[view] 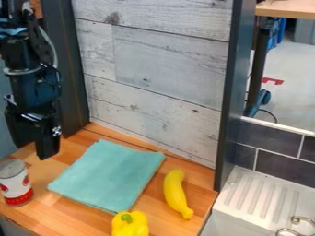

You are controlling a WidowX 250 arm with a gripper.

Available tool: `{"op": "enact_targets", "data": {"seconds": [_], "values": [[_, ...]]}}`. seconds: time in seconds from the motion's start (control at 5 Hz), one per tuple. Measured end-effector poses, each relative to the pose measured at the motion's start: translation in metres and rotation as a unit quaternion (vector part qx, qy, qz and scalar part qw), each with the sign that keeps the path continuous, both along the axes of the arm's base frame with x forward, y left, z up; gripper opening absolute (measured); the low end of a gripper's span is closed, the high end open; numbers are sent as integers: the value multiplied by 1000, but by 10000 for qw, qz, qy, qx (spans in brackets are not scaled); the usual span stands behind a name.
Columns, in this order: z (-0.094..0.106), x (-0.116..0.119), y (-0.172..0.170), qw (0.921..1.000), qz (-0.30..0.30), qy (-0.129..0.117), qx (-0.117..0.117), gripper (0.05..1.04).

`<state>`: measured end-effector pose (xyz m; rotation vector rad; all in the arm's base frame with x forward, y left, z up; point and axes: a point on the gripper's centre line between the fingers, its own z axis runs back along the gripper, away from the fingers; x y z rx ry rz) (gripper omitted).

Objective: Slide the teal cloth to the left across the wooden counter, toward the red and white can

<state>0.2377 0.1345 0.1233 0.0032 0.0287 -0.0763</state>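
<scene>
On the wooden counter (150, 198), the can (16, 184) stands beside the flat cloth (111, 175), banana (176, 192) and pepper (130, 225), all seemingly unlifted; the gripper (37, 144) hangs near, how wide one cannot tell.

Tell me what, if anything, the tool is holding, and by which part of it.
Nothing is held; the tool hangs near the can.

We see a wooden desk (201, 173) backed by a wall (166, 69) of pale, weathered planks between dark posts (227, 97). To the right, dark tiles (284, 167) with light joints rise behind a white ribbed drainboard (258, 196). Beyond, we notice a grey floor (295, 83) under a light wooden tabletop (286, 9).
</scene>
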Motion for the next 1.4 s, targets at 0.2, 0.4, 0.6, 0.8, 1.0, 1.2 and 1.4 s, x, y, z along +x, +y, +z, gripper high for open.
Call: {"op": "enact_targets", "data": {"seconds": [0.2, 0.4, 0.6, 0.8, 1.0, 1.2, 1.4], "values": [[-6, 0, -1, 9999, 2, 91, -58, 1002], [-22, 15, -6, 10000, 86, 32, -10, 1002], [-30, 38, -22, 9999, -44, 90, 70, 1002], [-47, 53, -32, 9997, -74, 164, 134, 1002], [-64, 64, -38, 9996, -111, 204, 188, 1002], [-81, 70, -44, 9994, -170, 235, 176, 1002], [-98, 71, -48, 9991, -164, 372, 141, 1002]]}}
